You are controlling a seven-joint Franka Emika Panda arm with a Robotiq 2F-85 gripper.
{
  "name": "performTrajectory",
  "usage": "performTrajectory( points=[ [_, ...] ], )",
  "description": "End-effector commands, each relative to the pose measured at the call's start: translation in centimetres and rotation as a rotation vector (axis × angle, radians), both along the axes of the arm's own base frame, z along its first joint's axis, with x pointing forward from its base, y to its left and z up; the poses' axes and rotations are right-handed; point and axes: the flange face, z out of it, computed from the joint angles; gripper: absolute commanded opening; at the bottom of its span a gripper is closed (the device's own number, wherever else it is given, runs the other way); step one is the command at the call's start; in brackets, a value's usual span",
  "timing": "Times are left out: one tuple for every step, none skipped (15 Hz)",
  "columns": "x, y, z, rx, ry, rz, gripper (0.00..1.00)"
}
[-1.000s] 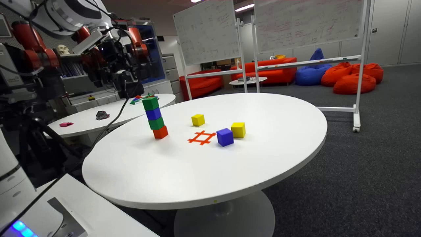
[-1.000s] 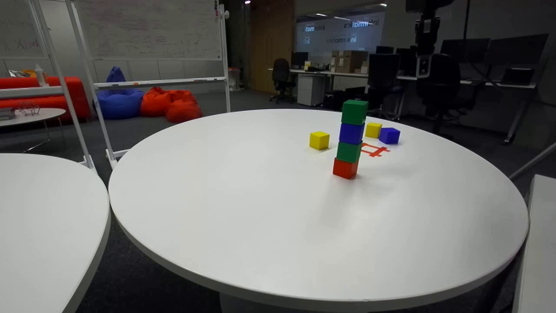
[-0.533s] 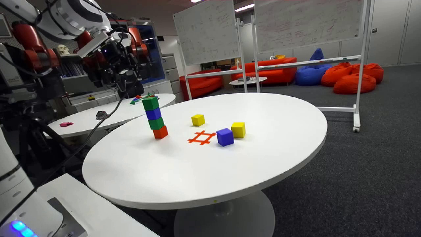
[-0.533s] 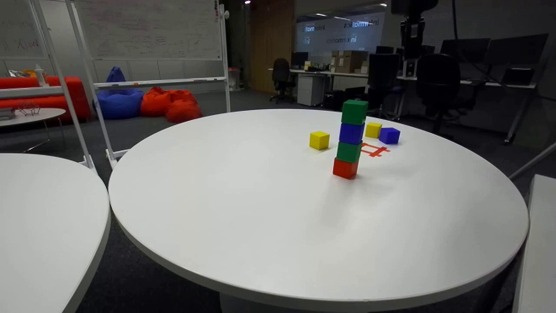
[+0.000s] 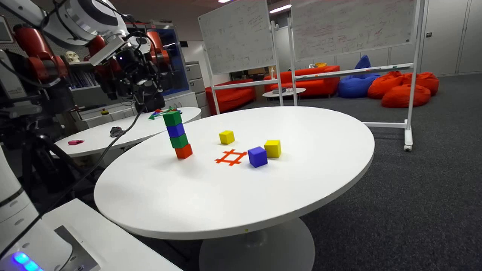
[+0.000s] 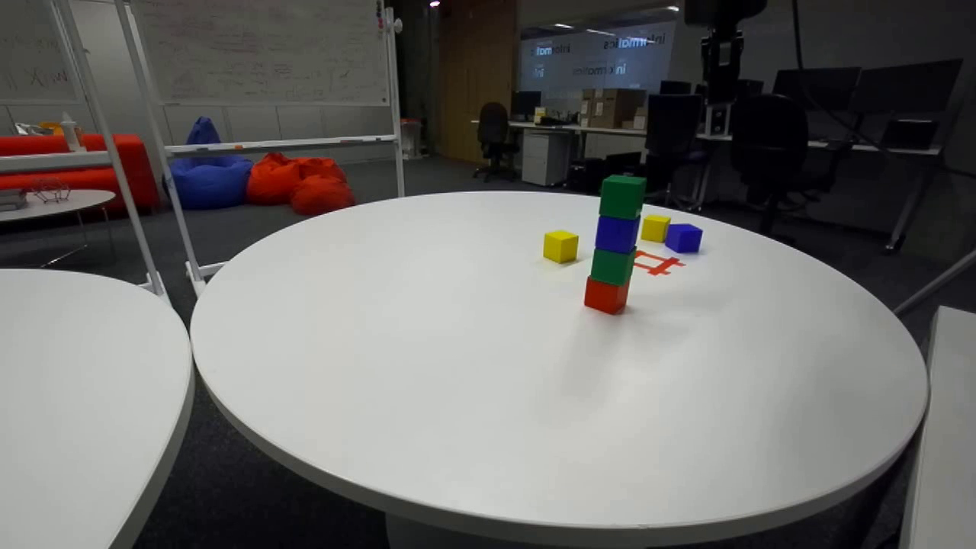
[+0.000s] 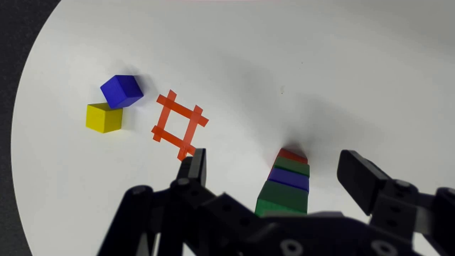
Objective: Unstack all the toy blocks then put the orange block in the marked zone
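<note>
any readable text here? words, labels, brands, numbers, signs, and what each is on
"informatics": glass panel, repeated, blurred, seemingly mirrored.
"#": marked zone on the table.
Whiteboards: handwriting too faint to read.
Grey panel: lettering too small to read.
Toy blocks: none visible.

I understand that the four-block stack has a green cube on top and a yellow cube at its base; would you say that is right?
Not quite: the base is an orange-red cube, not a yellow one, as both exterior views show; the four-block stack does have a green cube on top.
</note>
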Motion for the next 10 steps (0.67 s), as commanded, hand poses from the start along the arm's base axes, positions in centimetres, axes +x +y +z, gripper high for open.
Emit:
performTrajectory(
  points=[
    [0.3, -0.2, 0.1, 0.065, -0.008, 0.117, 1.0],
    [0.6, -0.1, 0.1, 0.088, -0.018, 0.169, 1.0],
    [0.8, 0.1, 0.1, 0.113, -0.023, 0.214, 1.0],
    [1.0, 0.2, 0.2, 0.141, -0.031, 0.259, 1.0],
    [1.1, 0.3, 0.2, 0.168, -0.04, 0.303, 1.0],
    [1.3, 0.5, 0.2, 0.198, -0.045, 0.345, 1.0],
    [1.3, 0.7, 0.1, 0.226, -0.046, 0.388, 1.0],
    [1.4, 0.9, 0.1, 0.257, -0.049, 0.432, 1.0],
    [1.4, 1.1, 0.1, 0.283, -0.045, 0.462, 1.0],
    [1.4, 1.3, 0.0, 0.307, -0.043, 0.49, 1.0]
  ],
)
